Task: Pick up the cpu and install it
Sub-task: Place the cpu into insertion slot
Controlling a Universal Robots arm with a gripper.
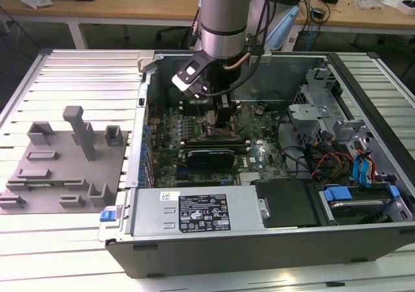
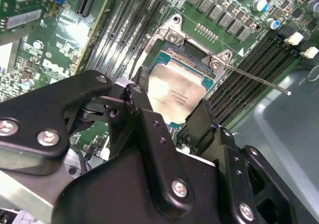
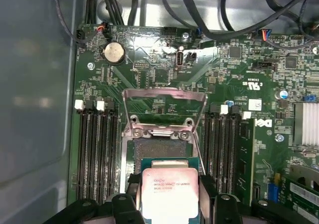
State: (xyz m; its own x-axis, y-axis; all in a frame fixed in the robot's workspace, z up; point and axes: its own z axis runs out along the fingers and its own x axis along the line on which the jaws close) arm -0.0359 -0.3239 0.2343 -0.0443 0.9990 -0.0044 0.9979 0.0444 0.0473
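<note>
The cpu (image 3: 169, 191), a square chip with a silvery metal top and green edge, sits between the two black fingers (image 3: 130, 184) of my gripper (image 3: 169, 196). The gripper is shut on its sides. In the second wrist view the cpu (image 2: 177, 92) hovers just over the open socket (image 2: 187, 59) on the green motherboard (image 2: 75, 30), partly covering it. The socket's metal load plate (image 3: 164, 104) is flipped open, exposing the socket bed (image 3: 159, 149). In the exterior view the arm reaches down into the computer case, gripper (image 1: 220, 120) low over the board.
Black memory slots (image 3: 97, 149) flank the socket on both sides. A thin metal lever (image 2: 254, 79) sticks out beside it. Case walls (image 1: 146, 110), a power supply (image 1: 194, 211) and a drive cage (image 1: 350, 149) surround the board. Grey fixture blocks (image 1: 65, 162) lie at the exterior view's left.
</note>
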